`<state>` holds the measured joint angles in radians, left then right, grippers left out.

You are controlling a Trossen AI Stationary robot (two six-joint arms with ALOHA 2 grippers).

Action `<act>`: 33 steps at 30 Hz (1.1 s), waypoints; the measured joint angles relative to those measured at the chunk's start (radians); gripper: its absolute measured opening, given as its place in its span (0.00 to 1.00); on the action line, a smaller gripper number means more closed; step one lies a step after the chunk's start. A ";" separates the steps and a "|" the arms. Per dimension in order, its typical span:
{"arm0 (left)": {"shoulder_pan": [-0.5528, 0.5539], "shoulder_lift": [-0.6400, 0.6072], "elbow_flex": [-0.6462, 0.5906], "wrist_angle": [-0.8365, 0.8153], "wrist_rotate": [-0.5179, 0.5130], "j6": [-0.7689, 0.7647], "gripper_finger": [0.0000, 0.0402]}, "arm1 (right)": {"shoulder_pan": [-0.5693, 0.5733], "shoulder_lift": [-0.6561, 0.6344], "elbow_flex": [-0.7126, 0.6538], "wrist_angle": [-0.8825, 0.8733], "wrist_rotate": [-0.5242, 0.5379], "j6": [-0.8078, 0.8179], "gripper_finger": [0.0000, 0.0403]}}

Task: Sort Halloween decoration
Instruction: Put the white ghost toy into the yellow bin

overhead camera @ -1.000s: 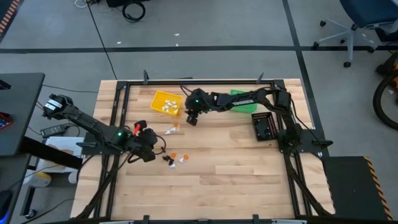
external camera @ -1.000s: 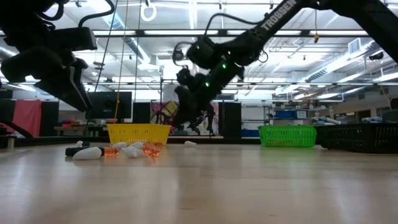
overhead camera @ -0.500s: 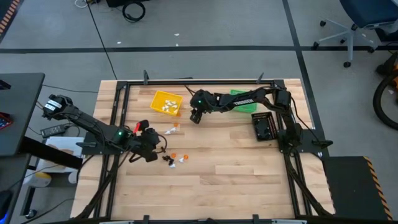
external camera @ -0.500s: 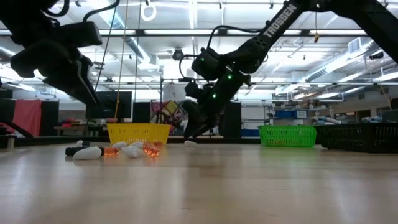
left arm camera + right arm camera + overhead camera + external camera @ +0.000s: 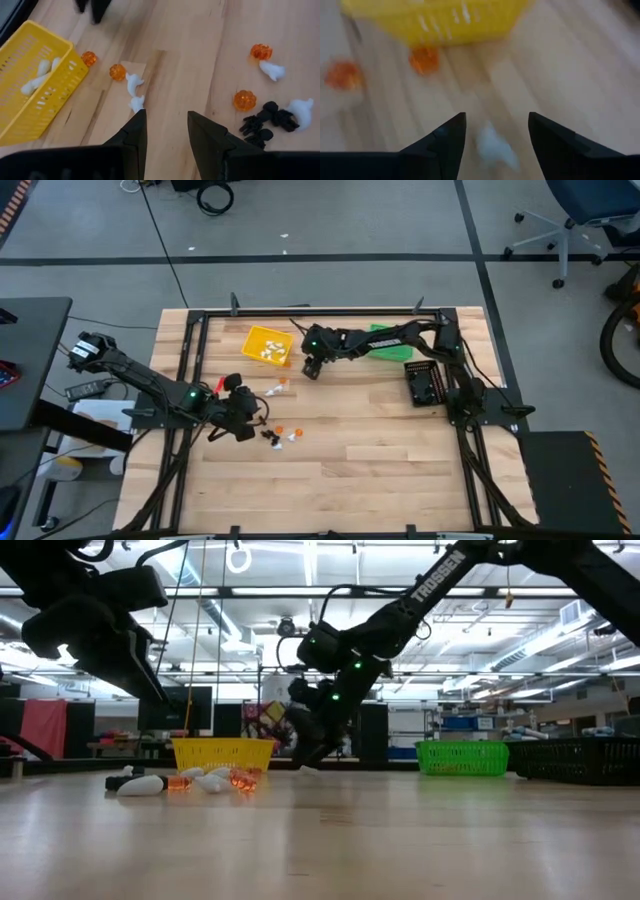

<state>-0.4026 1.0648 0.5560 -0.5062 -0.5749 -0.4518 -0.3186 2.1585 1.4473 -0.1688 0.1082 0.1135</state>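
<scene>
The right gripper (image 5: 311,368), by the yellow bin (image 5: 266,345) near the table's (image 5: 400,450) far edge, now has its fingers wider apart than a second ago, over a white trinket (image 5: 492,145) it is not yet grasping. The left gripper (image 5: 165,125), parted and empty, is hovering near the scattered trinkets (image 5: 280,433). "TROSSEN" is readable on the right arm (image 5: 440,575).

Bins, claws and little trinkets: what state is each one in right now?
Yellow bin: upright, white trinkets inside.
Green bin: partly under the right arm, contents hidden.
Black bin: upright, contents unclear.
Loose trinkets: scattered on the table.
Left gripper: open, empty.
Right gripper: open, a white trinket below it.
</scene>
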 joint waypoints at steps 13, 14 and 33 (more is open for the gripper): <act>0.000 0.000 0.000 0.002 0.037 0.002 0.29 | -0.004 0.001 0.017 -0.132 -0.051 -0.010 0.45; 0.000 0.000 0.000 0.003 0.037 0.002 0.29 | -0.002 0.001 0.017 -0.134 -0.050 -0.020 0.44; -0.001 0.000 0.000 -0.007 0.064 0.000 0.29 | 0.042 -0.003 0.017 -0.148 -0.072 -0.128 0.25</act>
<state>-0.4034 1.0649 0.5560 -0.5133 -0.5110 -0.4519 -0.2769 2.1559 1.4643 -0.3172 0.0360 -0.0148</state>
